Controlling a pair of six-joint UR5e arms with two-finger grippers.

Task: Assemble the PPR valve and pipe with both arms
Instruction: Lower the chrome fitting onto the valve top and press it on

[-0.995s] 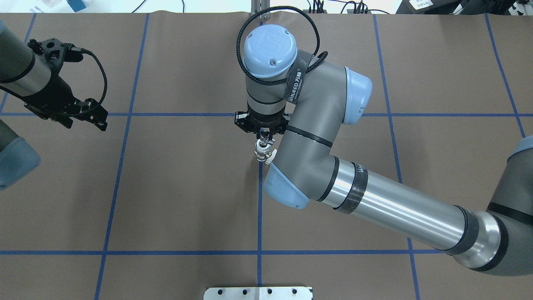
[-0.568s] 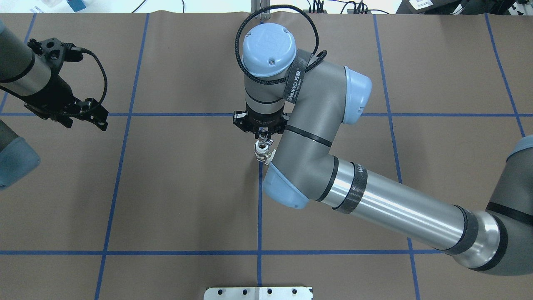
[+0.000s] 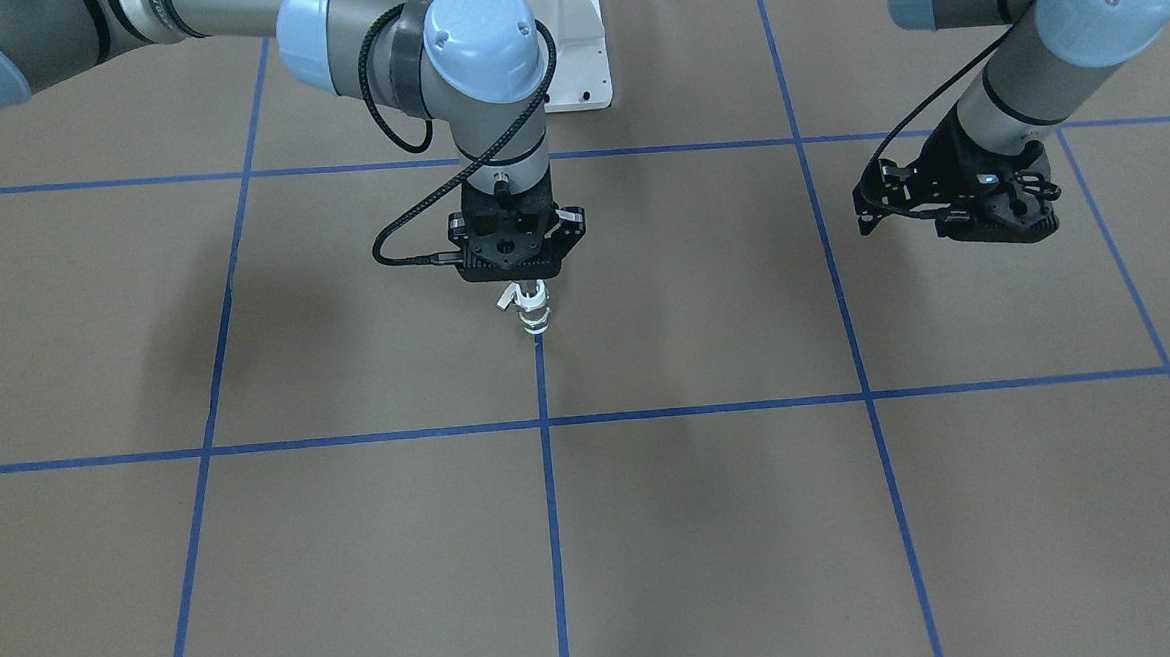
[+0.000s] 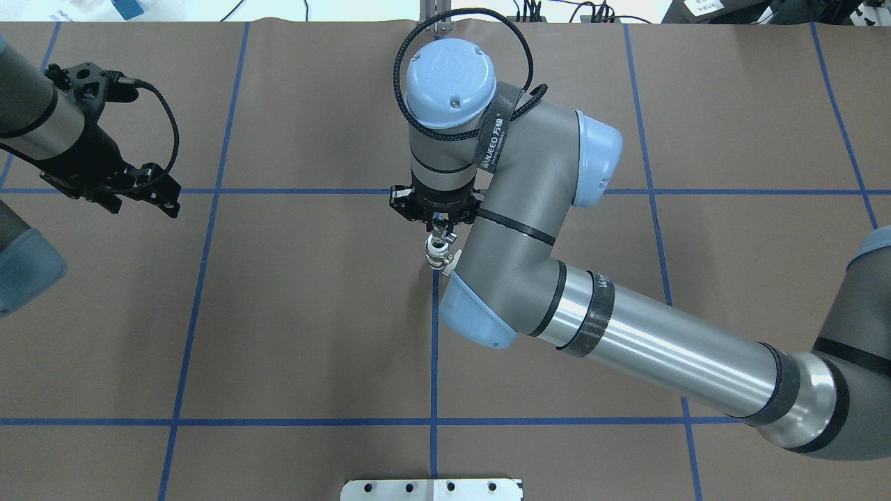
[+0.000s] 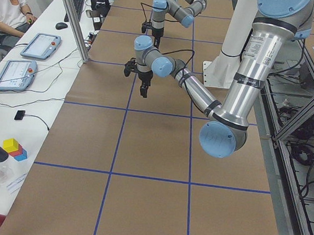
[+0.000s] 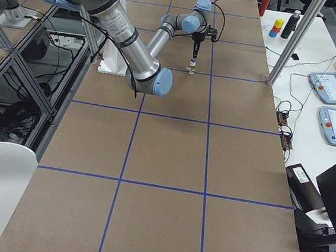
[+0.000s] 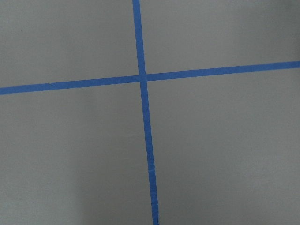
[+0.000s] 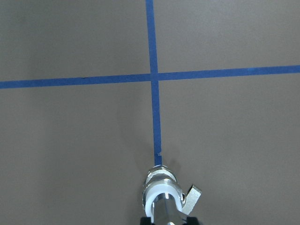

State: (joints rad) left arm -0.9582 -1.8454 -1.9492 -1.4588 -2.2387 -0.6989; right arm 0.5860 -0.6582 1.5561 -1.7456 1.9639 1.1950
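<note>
The PPR valve is white with a shiny silver metal band and a small side lever. It hangs upright over the table's centre, at the end of a blue tape line. It also shows in the front view and the right wrist view. The silver pipe sits in the valve's top. My right gripper is shut on the pipe from above. My left gripper is empty and open, far off to the left over a tape crossing, also seen in the front view.
The brown table mat carries a grid of blue tape lines. The white pedestal base sits at the near edge. The right arm's wrist hangs over the table's centre. Tablets and small items lie on side desks.
The right wrist has shifted very slightly with the valve and pipe in its grip. The left arm has not moved.
</note>
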